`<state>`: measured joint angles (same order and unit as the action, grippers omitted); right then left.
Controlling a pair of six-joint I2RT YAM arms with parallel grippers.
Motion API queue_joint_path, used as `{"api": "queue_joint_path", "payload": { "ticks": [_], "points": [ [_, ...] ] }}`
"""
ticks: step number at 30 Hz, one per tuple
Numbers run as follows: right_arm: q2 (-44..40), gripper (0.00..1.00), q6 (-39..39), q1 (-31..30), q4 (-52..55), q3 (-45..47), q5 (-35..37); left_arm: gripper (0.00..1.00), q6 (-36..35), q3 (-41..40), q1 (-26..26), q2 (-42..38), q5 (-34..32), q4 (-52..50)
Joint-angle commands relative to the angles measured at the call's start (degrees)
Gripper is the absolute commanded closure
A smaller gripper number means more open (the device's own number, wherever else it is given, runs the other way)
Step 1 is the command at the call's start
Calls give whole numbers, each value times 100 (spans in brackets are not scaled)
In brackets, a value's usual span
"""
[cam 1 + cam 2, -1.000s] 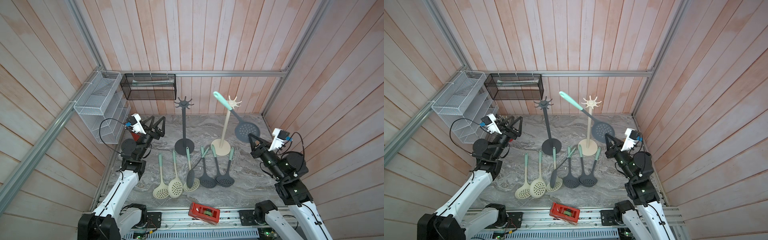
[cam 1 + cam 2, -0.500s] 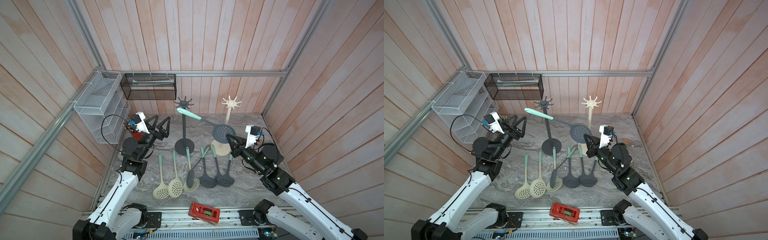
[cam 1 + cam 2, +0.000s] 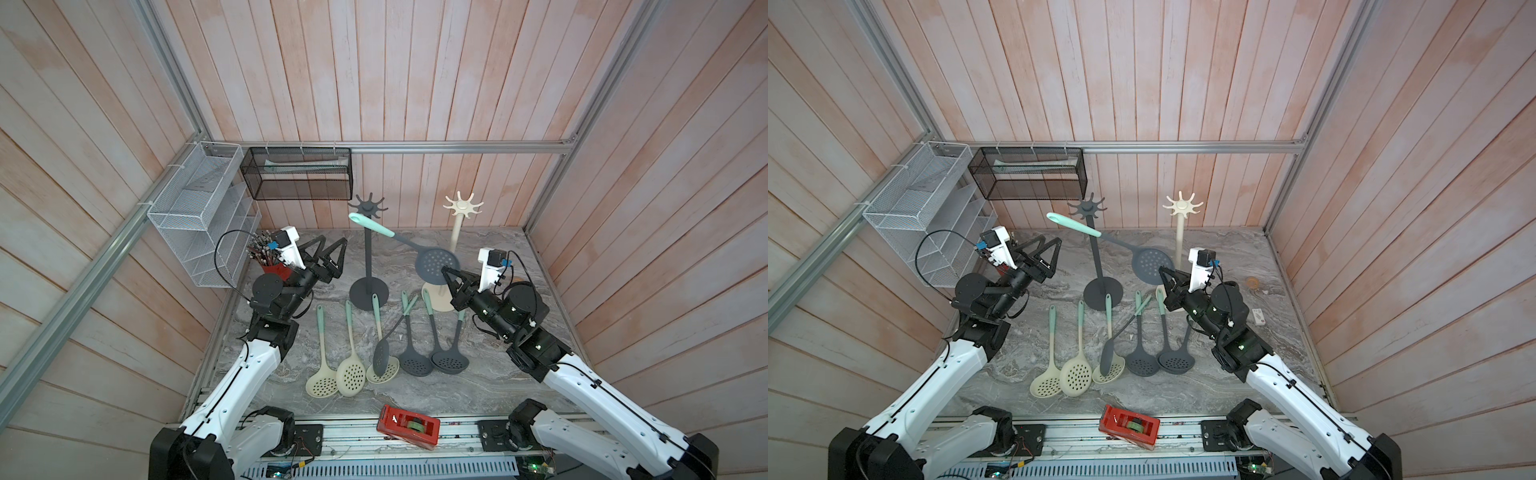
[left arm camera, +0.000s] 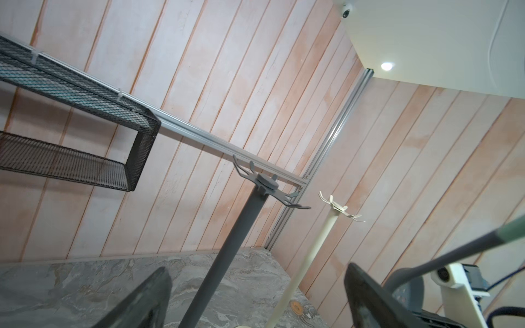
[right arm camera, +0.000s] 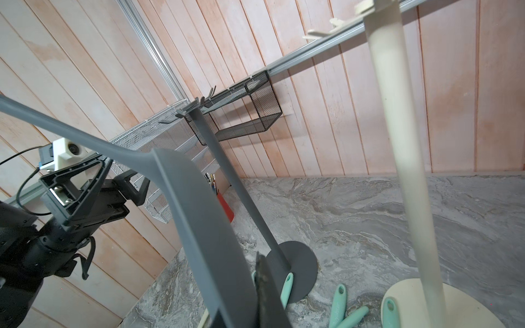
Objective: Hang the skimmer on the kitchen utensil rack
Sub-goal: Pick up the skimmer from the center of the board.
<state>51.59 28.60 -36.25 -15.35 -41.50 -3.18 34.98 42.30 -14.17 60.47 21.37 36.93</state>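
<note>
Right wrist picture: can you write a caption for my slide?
The right gripper pinches the dark skimmer by its head; the open left gripper, grey rack and cream rack stand beyond.

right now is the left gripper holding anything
No, the left gripper stands wide open with nothing between its jaws, while the right gripper grips the dark skimmer by its bowl.

White arm links [image 3: 232,386], black joints [image 3: 266,289], black triangular fingers [image 3: 334,268], white wrist camera mounts [image 3: 291,243], looping black cables [image 3: 217,259].

Both top views look down over the whole scene; the left wrist camera tilts upward, the right looks across the table, both sharing the grey rack [image 4: 246,218]
</note>
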Motion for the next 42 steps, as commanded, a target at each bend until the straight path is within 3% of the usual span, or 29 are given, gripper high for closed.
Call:
{"api": "queue_joint_path", "payload": {
  "ticks": [1,11,17,35,39,42],
  "points": [
    [73,98,220,-30,-432,71,-171,9,156,42,-212,-3,456,651],
    [258,98,357,-39,-530,107,-351,17,-313,330,-928,231,1157,877],
    [335,98,468,-49,-533,159,-523,21,-457,554,-1245,487,1143,1052],
    [358,95,638,-146,-600,389,-614,39,-344,838,-1413,1124,910,1732],
    [375,92,656,-146,-616,394,-618,56,-283,890,-1433,1224,935,1829],
    [353,87,660,-146,-565,397,-597,75,-273,898,-1438,1238,918,1838]
  ]
}}
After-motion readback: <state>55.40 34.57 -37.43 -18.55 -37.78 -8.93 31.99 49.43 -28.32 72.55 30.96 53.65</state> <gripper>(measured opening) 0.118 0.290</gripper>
